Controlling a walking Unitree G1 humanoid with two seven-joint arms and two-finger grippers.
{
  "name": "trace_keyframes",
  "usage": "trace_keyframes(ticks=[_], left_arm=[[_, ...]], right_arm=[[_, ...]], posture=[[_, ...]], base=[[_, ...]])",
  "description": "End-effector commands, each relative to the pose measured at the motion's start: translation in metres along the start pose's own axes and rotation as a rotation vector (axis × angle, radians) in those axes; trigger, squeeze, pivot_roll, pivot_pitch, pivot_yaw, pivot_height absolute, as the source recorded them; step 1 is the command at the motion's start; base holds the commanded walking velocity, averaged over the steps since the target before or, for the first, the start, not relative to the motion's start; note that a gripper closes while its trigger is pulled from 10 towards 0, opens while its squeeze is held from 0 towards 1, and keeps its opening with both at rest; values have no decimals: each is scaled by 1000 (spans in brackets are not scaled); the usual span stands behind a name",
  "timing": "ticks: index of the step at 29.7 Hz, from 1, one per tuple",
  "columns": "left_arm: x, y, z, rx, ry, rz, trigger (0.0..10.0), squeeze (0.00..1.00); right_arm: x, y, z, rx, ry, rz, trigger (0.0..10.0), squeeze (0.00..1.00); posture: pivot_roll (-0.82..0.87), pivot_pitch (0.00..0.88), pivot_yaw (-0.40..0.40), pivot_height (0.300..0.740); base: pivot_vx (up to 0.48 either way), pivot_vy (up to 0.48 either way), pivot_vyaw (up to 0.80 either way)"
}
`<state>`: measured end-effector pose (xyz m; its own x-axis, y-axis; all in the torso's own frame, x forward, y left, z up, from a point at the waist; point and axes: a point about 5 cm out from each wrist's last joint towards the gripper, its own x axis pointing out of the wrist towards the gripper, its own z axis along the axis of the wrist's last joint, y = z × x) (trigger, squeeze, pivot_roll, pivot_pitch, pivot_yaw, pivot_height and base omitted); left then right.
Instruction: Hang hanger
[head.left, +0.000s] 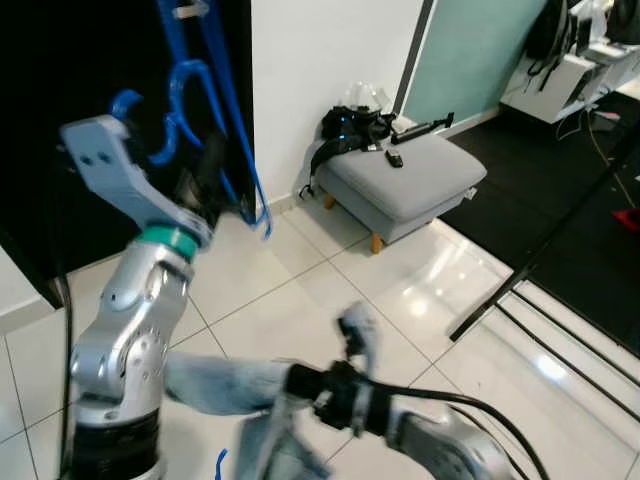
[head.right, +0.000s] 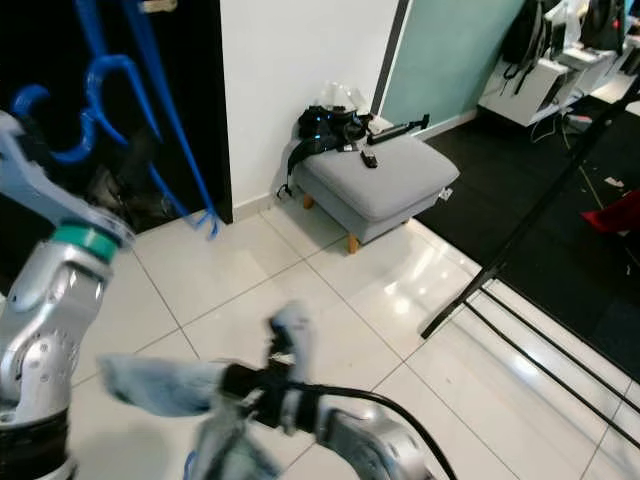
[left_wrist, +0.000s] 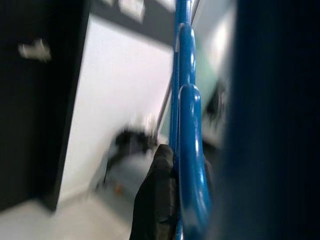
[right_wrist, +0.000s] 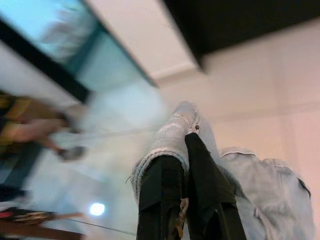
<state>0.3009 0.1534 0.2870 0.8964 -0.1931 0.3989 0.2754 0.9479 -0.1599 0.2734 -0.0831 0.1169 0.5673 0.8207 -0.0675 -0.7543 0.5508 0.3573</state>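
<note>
— Hanger first: where is it, and which way does it run?

— From my seat, the blue plastic hanger (head.left: 215, 95) sits in the upper left of the head frame, against the black panel (head.left: 60, 60). Its long axis runs steeply, from the top edge down to a tip near the tiled floor (head.left: 300, 290), leaning slightly right as it descends. Blue hooks curl beside it at left.

— And the left gripper (head.left: 205, 180)?

— I see it raised at that hanger, clamped on the blue bar; in the left wrist view a black finger (left_wrist: 157, 200) presses against the rod.

— Right side?

— The right gripper (right_wrist: 182, 172) is low in the frame, blurred, pinching a pale blue denim garment (head.left: 215, 385) that trails over the tiles.

— Anything else?

— I can make out a grey upholstered footstool (head.left: 405, 180) with black gear on it, centre right.
</note>
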Motion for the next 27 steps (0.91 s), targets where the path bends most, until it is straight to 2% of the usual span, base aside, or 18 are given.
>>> trace_keyframes(ticks=[1, 3, 6, 7, 8, 10, 13, 14, 16, 17, 18, 19, 20, 21, 22, 23, 24, 27], left_arm=[[-7, 2, -10, 62, 72, -2, 10000, 0], [-9, 3, -13, 87, 89, -1, 10000, 0], [-22, 9, -45, 282, 273, -20, 10000, 0], [-22, 9, -45, 282, 273, -20, 10000, 0], [-30, 13, -61, 328, 368, -25, 10000, 0], [-48, 18, -85, 386, 488, -35, 10000, 0], [-57, 20, -93, 406, 525, -40, 10000, 0], [-69, 23, -104, 431, 575, -55, 10000, 0], [-98, 26, -129, 437, 705, -89, 10000, 0], [-98, 26, -129, 437, 705, -89, 10000, 0], [-117, 28, -143, 410, 770, -94, 10000, 0], [-117, 28, -143, 410, 770, -94, 10000, 0], [-131, 31, -154, 390, 821, -75, 10000, 0], [-131, 31, -154, 390, 821, -75, 10000, 0], [-143, 37, -163, 339, 869, 0, 10000, 0], [-143, 37, -163, 339, 869, 0, 10000, 0], [-150, 42, -169, 299, 902, 74, 10000, 0], [-154, 46, -172, 275, 919, 126, 10000, 0]], right_arm=[[-16, -20, -2, -12, -25, -140, 0, 0], [-20, -26, -3, -17, -24, -176, 0, 0], [-35, -48, -3, -22, -50, -329, 0, 0], [-35, -48, -3, -22, -50, -329, 0, 0], [-38, -55, -3, -22, -65, -383, 0, 0], [-42, -62, -4, -22, -91, -459, 0, 0], [-44, -65, -5, -21, -106, -501, 0, 0], [-45, -66, -6, -18, -120, -528, 0, 0], [-48, -67, -6, -20, -158, -577, 0, 0], [-48, -67, -6, -20, -158, -577, 0, 0], [-50, -67, -5, -19, -187, -602, 0, 0], [-50, -67, -5, -19, -187, -602, 0, 0], [-52, -68, -4, -27, -213, -627, 0, 0], [-52, -68, -4, -27, -213, -627, 0, 0], [-54, -69, -2, -36, -248, -657, 0, 0], [-54, -69, -2, -36, -248, -657, 0, 0], [-57, -70, 0, -45, -277, -684, 0, 0], [-58, -71, 1, -51, -297, -703, 0, 0]], posture=[[-25, 144, 16, 740], [-25, 144, 16, 740], [-27, 143, 21, 740], [-27, 143, 21, 740], [-27, 142, 20, 740], [-27, 142, 20, 740], [-29, 142, 20, 740], [-29, 142, 20, 740], [-31, 141, 17, 740], [-31, 141, 17, 740], [-33, 140, 17, 740], [-33, 140, 17, 740], [-35, 140, 16, 740], [-35, 140, 16, 740], [-35, 140, 16, 740], [-35, 140, 16, 740], [-41, 137, 14, 740], [-41, 137, 14, 740]], base=[[0, 0, 0], [0, 0, 0], [0, 0, 0], [0, 0, 0], [0, 0, 0], [0, 0, 0], [0, 0, 0], [0, 0, 0], [0, 0, 0], [0, 0, 0], [0, 0, 0], [0, 0, 0], [0, 0, 0], [0, 0, 0], [0, 0, 0], [0, 0, 0], [0, 0, 0], [0, 0, 0]])
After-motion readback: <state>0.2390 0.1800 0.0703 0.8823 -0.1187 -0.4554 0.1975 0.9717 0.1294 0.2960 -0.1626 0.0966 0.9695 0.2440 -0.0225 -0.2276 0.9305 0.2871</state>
